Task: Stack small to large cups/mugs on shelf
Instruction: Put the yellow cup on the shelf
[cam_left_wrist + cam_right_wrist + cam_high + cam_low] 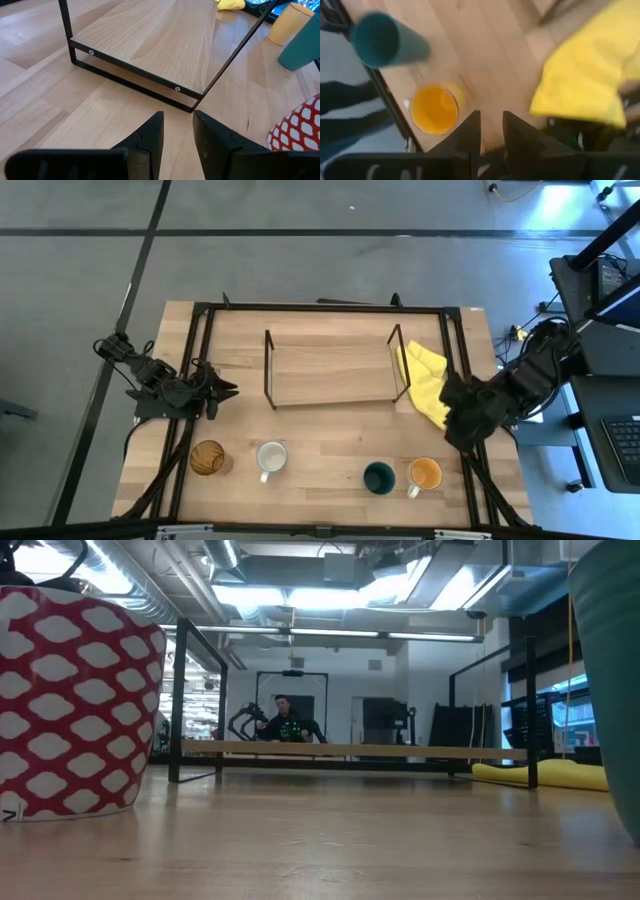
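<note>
Four vessels stand in a row near the table's near edge: an amber ribbed tumbler [208,458], a white-inside mug [271,458] that is red with white spots outside [70,705], a dark green cup [379,477] and an orange-inside mug [425,474]. The shelf [335,367], a wooden board between black wire end frames, stands at mid-table. My left gripper [228,390] hovers left of the shelf, its fingers [177,135] close together and empty. My right gripper [491,132] hovers near the right edge beyond the orange mug [434,109], fingers close together and empty.
A crumpled yellow cloth [425,380] lies just right of the shelf, under my right arm. A black frame [200,310] runs around the tabletop. A person shows in the room behind the table [285,720]. Bare wood lies between the shelf and the row of vessels.
</note>
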You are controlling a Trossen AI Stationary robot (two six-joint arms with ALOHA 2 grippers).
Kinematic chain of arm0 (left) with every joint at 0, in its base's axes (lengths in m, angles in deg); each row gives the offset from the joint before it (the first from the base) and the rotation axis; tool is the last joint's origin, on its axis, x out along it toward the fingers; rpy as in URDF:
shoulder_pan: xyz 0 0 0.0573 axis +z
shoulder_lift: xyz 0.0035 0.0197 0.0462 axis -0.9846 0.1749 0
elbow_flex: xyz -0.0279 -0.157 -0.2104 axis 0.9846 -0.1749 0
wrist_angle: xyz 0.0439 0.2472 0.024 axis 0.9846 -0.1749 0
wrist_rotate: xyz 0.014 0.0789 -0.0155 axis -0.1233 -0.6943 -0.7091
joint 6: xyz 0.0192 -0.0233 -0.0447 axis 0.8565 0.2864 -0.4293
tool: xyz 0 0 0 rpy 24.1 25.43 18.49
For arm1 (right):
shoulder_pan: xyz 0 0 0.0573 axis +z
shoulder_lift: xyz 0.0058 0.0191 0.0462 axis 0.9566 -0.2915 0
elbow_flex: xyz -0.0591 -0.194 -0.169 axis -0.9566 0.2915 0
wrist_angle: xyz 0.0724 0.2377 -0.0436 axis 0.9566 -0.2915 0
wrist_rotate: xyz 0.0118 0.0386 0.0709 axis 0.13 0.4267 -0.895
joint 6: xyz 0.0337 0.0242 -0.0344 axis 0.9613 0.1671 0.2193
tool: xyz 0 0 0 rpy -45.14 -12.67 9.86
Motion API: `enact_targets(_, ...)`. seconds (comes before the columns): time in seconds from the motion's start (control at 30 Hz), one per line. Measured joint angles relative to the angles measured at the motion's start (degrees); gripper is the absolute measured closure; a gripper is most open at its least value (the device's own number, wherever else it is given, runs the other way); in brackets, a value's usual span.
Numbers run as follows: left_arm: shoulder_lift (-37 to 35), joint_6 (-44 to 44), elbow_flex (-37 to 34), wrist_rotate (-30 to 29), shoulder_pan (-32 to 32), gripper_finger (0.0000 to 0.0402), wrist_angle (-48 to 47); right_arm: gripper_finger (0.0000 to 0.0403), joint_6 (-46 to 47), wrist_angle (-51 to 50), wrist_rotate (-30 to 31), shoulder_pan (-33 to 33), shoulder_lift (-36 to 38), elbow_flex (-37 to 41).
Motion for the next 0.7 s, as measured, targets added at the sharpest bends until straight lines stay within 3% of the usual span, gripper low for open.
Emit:
enact_targets(0.1,0.0,0.0,0.0,0.0,0.0,0.0303,0.0,0.0320,0.3,0.3,-3.1,0.0,-2.2,3.6)
enact_targets(0.37,0.0,0.0,0.0,0.0,0.0,0.0303,0.0,0.0308,0.3,6.8,-3.2,0.6,-4.3,9.4)
enact_targets(0.7,0.0,0.0,0.0,0.0,0.0,0.0303,0.0,0.0203,3.4,12.4,-2.1,0.7,-4.2,14.6)
